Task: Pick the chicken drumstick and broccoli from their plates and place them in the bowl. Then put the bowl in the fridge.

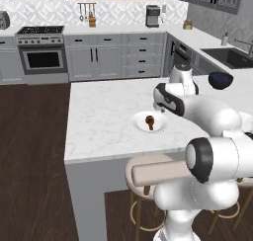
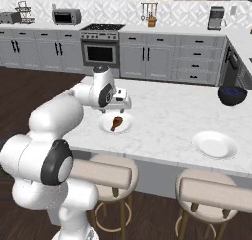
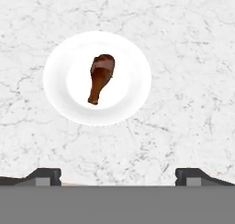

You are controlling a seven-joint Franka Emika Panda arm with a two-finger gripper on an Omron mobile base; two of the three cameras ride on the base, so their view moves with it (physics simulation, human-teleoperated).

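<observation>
A reddish-brown chicken drumstick (image 3: 101, 77) lies on a white plate (image 3: 133, 83) on the marble island, its meaty end away from me. My gripper (image 3: 118, 177) hangs open above the plate, nearer the island's front edge, and holds nothing. From the right base view the hand (image 2: 122, 104) hovers just above the drumstick (image 2: 116, 122) and its plate (image 2: 106, 127). The same drumstick (image 1: 149, 121) shows in the left base view. A second white plate (image 2: 215, 144) lies bare to the right. The broccoli and the fridge are out of view.
A small dark navy bowl (image 2: 232, 95) stands at the island's far right. Two stools (image 2: 106, 172) are tucked under the island's near edge. Behind are the oven (image 2: 100, 49), grey cabinets and a sink (image 1: 232, 57).
</observation>
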